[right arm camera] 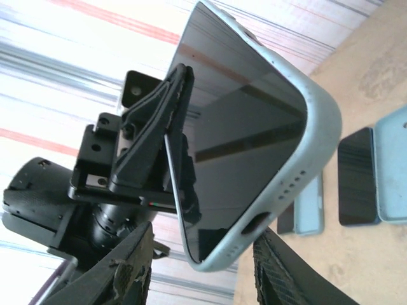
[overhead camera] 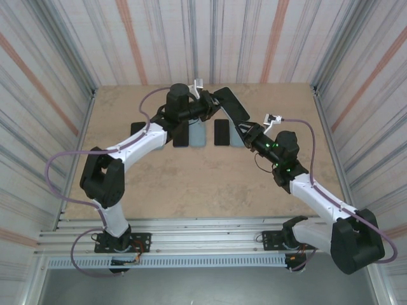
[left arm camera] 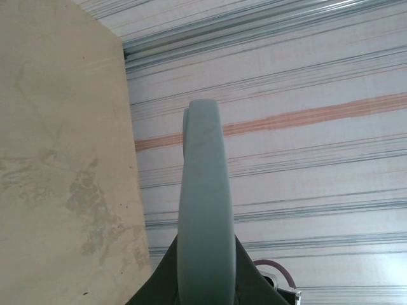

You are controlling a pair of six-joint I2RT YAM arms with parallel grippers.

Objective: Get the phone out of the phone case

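**A:** Phone (right arm camera: 254, 127) out of its cover yet?

**B:** No. It sits fully inside the phone case (right arm camera: 286, 197). The pale rim frames the dark screen along every edge I can see, and no corner is peeled back.

**A:** Where is it?

**B:** Up in the air between the two arms, tilted, above the far part of the worktop (overhead camera: 191, 184).

**A:** Who has it?

**B:** The left hand (overhead camera: 205, 105) is clamped on the upper end, pinching front and back. The right hand (overhead camera: 249, 132) has its fingers apart on either side of the lower end, the one with the port. There is a gap on one side, so I judge it isn't gripping.

**A:** So what's left?

**B:** Nearly everything. The rim has to come off a corner, then the handset must be worked free.

**A:** Anything else about?

**B:** A row lies flat on the worktop, including a dark phone (overhead camera: 221, 132) and a pale case (overhead camera: 198, 133) close together. I cannot tell whether that case is empty or face-down.
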